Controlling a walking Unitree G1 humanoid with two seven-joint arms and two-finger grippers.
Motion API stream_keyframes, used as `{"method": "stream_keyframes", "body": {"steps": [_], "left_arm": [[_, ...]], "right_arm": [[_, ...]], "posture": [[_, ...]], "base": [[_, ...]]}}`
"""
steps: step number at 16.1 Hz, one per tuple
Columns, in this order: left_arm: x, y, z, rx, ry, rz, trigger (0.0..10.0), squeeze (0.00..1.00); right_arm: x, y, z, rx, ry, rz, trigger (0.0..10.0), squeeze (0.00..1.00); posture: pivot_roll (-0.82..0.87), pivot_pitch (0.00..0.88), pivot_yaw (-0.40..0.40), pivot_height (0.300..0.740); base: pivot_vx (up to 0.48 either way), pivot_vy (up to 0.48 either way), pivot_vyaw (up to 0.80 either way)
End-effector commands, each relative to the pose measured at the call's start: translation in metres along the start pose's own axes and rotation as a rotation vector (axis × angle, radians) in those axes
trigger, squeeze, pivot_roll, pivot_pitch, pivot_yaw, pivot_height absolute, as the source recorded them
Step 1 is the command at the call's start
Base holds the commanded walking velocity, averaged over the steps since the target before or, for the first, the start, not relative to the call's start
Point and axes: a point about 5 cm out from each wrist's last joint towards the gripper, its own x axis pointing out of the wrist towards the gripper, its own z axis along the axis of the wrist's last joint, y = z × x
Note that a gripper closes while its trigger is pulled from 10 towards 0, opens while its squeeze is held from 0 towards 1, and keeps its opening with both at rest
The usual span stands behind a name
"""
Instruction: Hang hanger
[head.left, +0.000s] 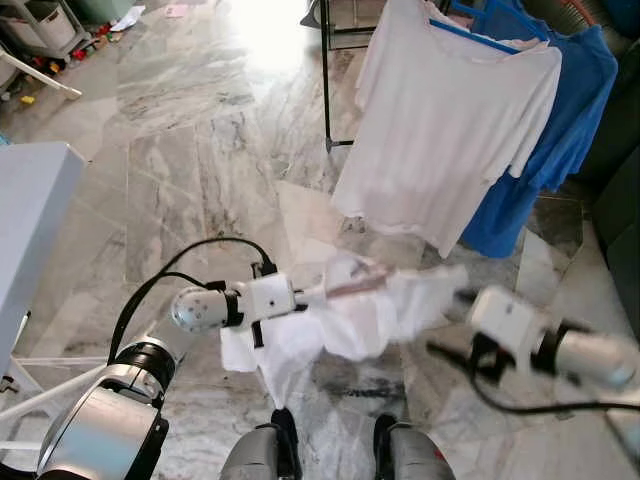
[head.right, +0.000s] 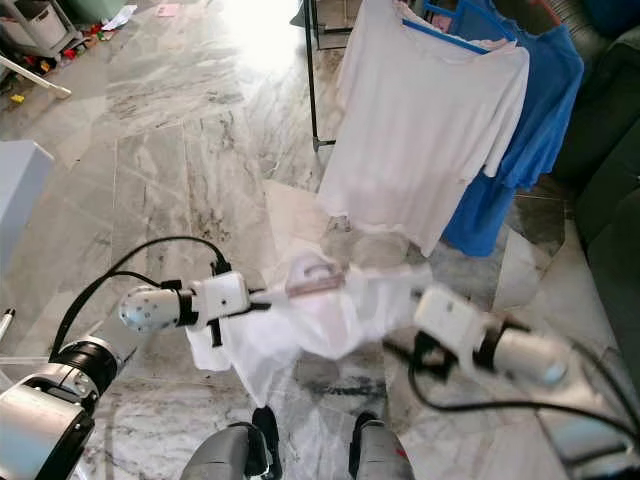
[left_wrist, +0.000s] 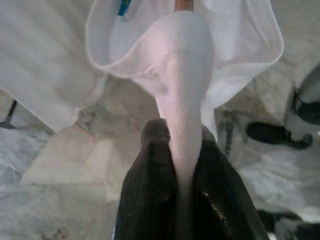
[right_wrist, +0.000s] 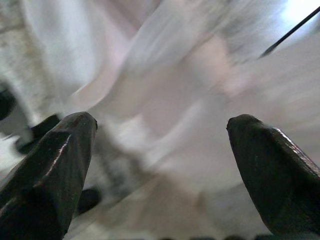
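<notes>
A white shirt hangs bunched in front of me, low over the marble floor. A brownish hanger sits inside its neck. My left gripper is shut on the shirt's collar; in the left wrist view the cloth runs between the two black fingers of the gripper. My right gripper is blurred beside the shirt's right edge. It stands open with the white cloth in front of it and nothing between the fingers.
A black clothes rack stands ahead on the right, carrying a white shirt and a blue shirt on a blue hanger. A dark sofa is at the right, a white table at the left.
</notes>
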Motion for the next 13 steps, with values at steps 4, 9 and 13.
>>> {"method": "stream_keyframes", "body": {"steps": [4,9,13], "left_arm": [[-0.007,-0.006,-0.008,-0.019,0.007,-0.018,0.0,0.00],[-0.006,0.000,0.001,0.018,-0.052,-0.023,0.0,0.00],[-0.001,0.005,0.027,0.103,-0.203,-0.077,0.0,0.00]], "right_arm": [[-0.010,-0.015,-0.018,-0.065,0.059,-0.117,10.0,1.00],[-0.014,-0.005,-0.033,0.004,0.086,-0.019,10.0,1.00],[-0.013,-0.012,-0.034,-0.034,0.093,0.016,10.0,1.00]], "posture": [[-0.18,0.247,0.098,0.740],[-0.17,0.251,0.101,0.740],[-0.16,0.250,0.099,0.740]], "base": [[0.000,0.000,0.00],[0.000,0.000,0.00],[0.000,0.000,0.00]]}}
